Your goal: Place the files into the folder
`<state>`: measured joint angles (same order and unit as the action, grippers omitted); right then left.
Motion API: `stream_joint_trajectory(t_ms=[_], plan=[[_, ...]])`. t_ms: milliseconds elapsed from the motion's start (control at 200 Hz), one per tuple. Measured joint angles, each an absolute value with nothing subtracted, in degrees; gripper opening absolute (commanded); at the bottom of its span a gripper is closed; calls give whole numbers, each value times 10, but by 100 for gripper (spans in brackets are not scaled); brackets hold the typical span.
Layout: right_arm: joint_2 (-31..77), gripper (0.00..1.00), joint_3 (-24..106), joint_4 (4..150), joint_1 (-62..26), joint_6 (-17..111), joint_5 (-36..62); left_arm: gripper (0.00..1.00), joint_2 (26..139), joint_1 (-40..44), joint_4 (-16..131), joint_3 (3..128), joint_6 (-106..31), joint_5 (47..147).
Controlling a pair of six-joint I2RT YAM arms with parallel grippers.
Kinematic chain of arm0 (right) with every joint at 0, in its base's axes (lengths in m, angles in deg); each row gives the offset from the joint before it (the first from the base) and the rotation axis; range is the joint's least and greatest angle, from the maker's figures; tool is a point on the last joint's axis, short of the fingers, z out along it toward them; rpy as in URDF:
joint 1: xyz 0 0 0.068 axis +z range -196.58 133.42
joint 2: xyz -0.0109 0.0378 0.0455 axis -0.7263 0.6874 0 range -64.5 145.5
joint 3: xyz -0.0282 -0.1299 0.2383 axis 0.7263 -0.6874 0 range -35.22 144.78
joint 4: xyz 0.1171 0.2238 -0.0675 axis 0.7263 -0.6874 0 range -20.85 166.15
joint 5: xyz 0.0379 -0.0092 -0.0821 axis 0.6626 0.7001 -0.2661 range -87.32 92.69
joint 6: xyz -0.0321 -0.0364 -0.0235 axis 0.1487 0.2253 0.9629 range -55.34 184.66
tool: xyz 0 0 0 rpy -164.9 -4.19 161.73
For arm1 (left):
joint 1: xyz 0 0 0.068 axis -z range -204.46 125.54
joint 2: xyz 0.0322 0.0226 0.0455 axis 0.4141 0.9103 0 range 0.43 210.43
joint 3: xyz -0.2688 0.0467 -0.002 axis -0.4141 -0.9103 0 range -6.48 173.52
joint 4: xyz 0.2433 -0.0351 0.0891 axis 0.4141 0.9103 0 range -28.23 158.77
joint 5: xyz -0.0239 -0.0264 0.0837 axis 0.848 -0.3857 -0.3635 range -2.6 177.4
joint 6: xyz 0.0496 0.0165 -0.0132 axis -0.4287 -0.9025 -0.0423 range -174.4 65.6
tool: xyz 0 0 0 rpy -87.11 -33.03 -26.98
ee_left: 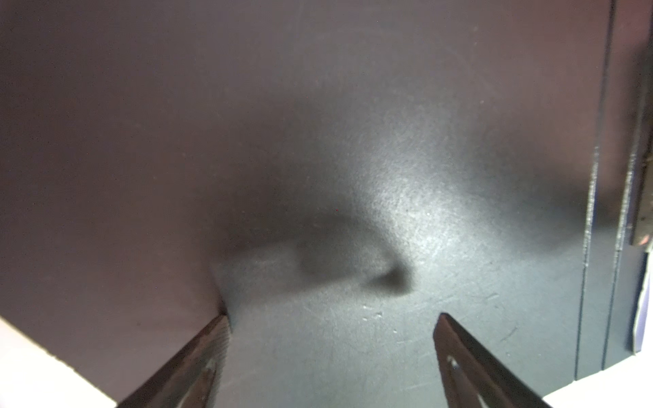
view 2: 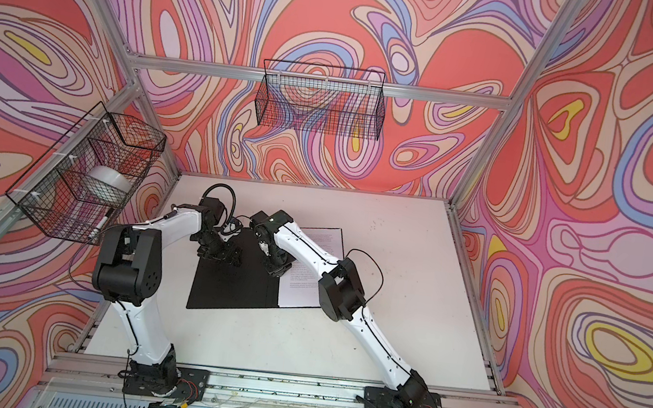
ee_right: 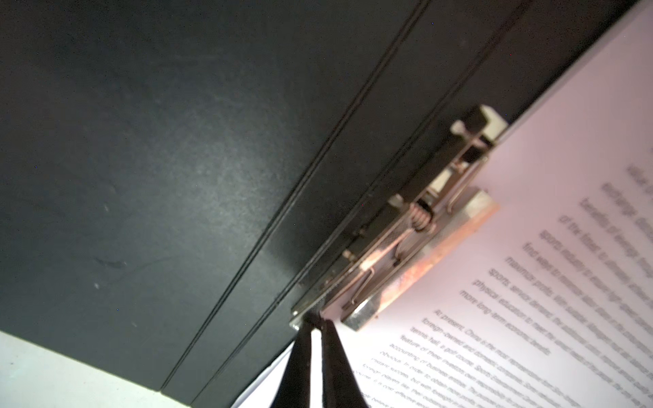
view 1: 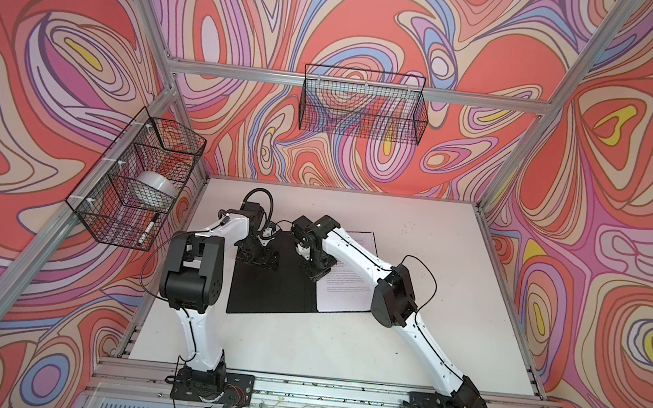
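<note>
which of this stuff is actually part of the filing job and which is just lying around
Job: open folder, its spine clip, files on its right half, open left gripper, shut right gripper.
Lying about: side wire basket with white roll and marker, back wire basket.

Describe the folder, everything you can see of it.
The folder lies open and flat on the white table, its matte black inside facing up. The surface is lightly scuffed, and two parallel creases run along the spine. A metal spring clip sits by the spine and lies over the edge of the files, which cover the right half. The open left gripper is low over the bare left half; contact is unclear. The shut right gripper has its tips at the clip's end.
</note>
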<state>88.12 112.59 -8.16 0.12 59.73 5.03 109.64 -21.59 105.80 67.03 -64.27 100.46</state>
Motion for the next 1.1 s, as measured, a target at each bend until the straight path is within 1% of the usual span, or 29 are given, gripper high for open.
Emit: stream_joint_trajectory(t_ms=[215,496,661,766,831,941,1097], plan=[[877,11,1127,-78,1,597,51,91,1096,-218,1062,673,-647,1010],[873,18,1127,-69,0,596,46,92,1096,-219,1087,679,-654,1024],[865,26,1127,-64,0,595,33,93,1089,-219,1106,696,-658,1032],[848,32,1128,-60,-1,593,17,97,1074,-219,1118,716,-664,1039],[829,36,1128,-54,-2,589,7,99,1061,-219,1119,725,-668,1041],[773,42,1112,-27,-11,576,1,99,1035,-221,1117,727,-664,1041],[629,44,991,58,-61,548,18,100,1003,-239,1105,713,-628,1054]])
